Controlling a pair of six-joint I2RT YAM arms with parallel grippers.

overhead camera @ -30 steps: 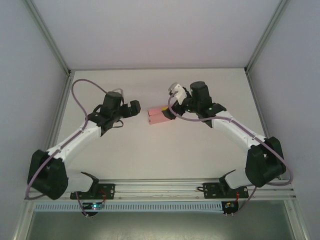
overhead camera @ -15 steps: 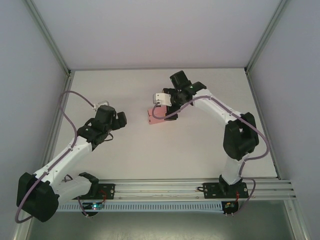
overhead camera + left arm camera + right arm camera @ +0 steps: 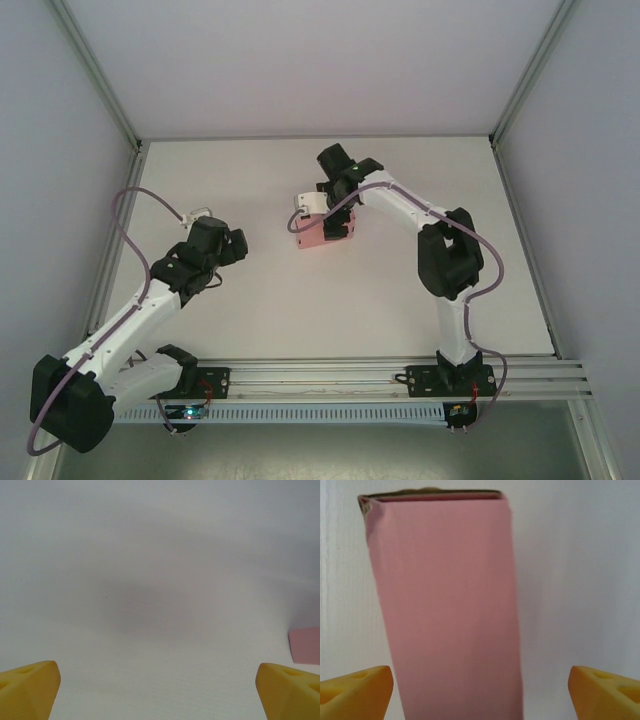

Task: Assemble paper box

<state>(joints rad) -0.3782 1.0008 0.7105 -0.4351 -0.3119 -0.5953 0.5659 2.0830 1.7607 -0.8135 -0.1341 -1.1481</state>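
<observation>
Right hand point(image 3: 480, 696) spread wide, straddling paper box point(image 3: 445, 605), gap either side, no contact visible. Near end of box cut off at frame bottom; far-left corner crumpled, far end hard to read. From above, box partly under right hand, mid-back of surface point(image 3: 300, 310). Left hand point(image 3: 160, 692) spread wide, holding nothing, well apart from box; pink corner clipped at wrist-view right edge.

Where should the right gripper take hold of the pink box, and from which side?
Across the long sides of the pink box, mid-length, coming straight down. It lies flat on the table and sits between the right gripper's spread fingers with room on both sides. Avoid the far end: its corner looks crumpled.
</observation>
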